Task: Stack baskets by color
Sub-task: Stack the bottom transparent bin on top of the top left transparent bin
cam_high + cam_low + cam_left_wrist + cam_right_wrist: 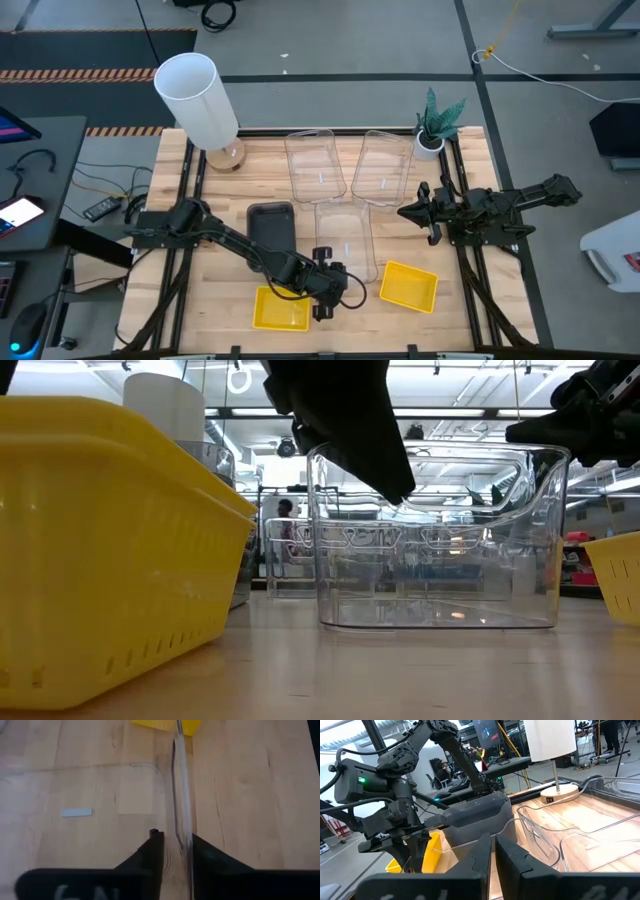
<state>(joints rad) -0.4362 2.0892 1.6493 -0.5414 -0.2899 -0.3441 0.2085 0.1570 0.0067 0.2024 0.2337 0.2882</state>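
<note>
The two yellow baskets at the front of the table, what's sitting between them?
In the high view, the left hand sits between the yellow baskets, at the near end of a clear basket.

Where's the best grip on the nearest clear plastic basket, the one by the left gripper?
Pinch the thin upright wall at its near short end, from above, one finger inside and one outside. The clear rectangular plastic basket sits open side up, and the left gripper already straddles that wall this way.
</note>
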